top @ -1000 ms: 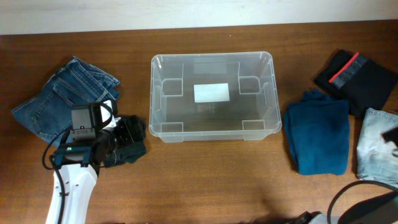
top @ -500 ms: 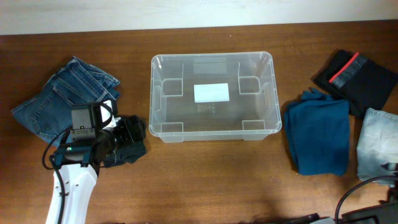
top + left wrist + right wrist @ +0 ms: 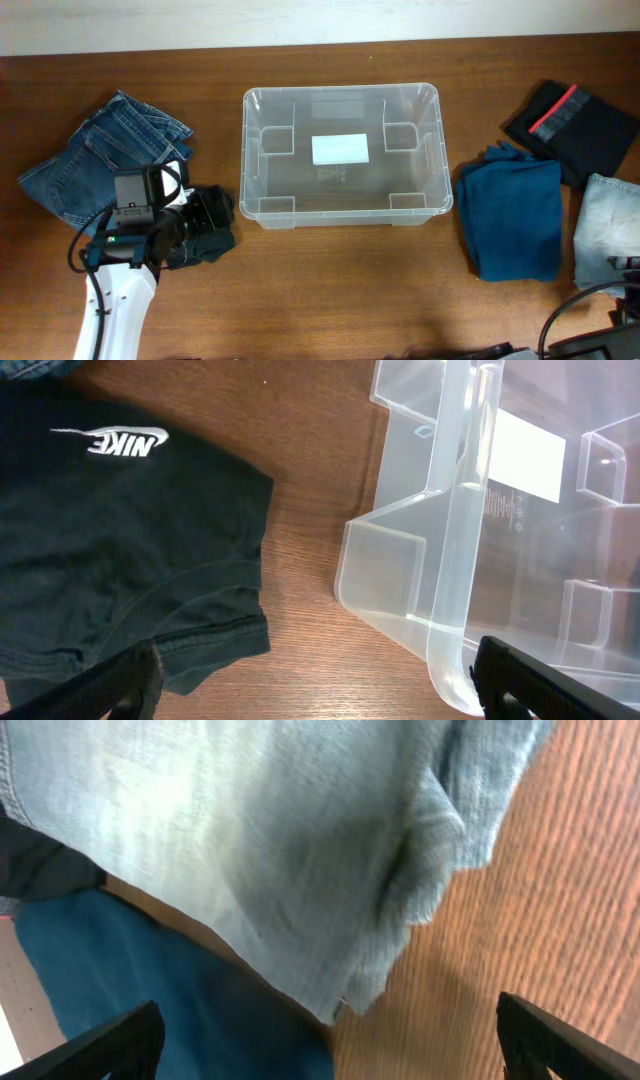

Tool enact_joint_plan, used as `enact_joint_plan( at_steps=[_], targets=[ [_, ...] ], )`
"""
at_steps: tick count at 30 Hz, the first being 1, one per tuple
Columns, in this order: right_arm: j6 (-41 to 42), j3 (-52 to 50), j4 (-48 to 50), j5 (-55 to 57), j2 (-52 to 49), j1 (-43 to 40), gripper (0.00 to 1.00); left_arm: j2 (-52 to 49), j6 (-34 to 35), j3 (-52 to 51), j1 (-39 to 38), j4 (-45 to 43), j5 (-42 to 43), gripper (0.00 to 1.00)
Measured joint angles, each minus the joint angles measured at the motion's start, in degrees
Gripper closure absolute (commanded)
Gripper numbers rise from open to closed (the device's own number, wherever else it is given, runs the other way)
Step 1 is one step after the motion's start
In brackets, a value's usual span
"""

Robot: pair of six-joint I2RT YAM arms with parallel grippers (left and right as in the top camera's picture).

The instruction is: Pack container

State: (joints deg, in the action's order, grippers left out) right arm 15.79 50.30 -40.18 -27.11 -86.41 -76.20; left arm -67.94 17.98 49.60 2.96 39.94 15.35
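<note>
Judging from how things lay, the packing was taken to be not yet begun, since nothing was seen inside the container (image 3: 341, 91) and every garment was left out on the table (image 3: 340, 290). At the far left, blue jeans (image 3: 100, 150) were spread. Just beside them a dark shirt (image 3: 110, 560) with a white logo was laid beneath the left gripper (image 3: 320, 685), whose jaws were held wide apart with nothing between them. In the middle of the table the container was set upright and open-topped: a clear bin with rounded corners, a rolled rim, moulded inner notches and a white label (image 3: 339, 149) on its base. To its right, apart from it, a teal garment (image 3: 515, 220), a black one with a red stripe (image 3: 580, 130) and pale denim (image 3: 250, 840) were laid out. Over that denim the right gripper (image 3: 330, 1040) was held, its jaws likewise spread wide and empty. All of the loading was judged to remain.
</note>
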Motion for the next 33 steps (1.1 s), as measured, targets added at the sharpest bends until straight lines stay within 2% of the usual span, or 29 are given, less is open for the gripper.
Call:
enact_joint_plan(
  at_steps=[11, 20, 33],
  targets=[
    [1.79, -1.11, 6.32, 1.60, 0.00, 0.09, 0.01, 0.00, 0.00, 0.00, 0.00, 0.00, 0.00, 0.01],
    [5.20, -9.40, 18.47, 1.73, 0.00, 0.09, 0.02, 0.00, 0.00, 0.00, 0.00, 0.00, 0.00, 0.01],
    [8.20, -16.06, 35.91, 1.42, -0.35, 0.63, 0.02, 0.00, 0.00, 0.00, 0.00, 0.00, 0.00, 0.01]
  ],
)
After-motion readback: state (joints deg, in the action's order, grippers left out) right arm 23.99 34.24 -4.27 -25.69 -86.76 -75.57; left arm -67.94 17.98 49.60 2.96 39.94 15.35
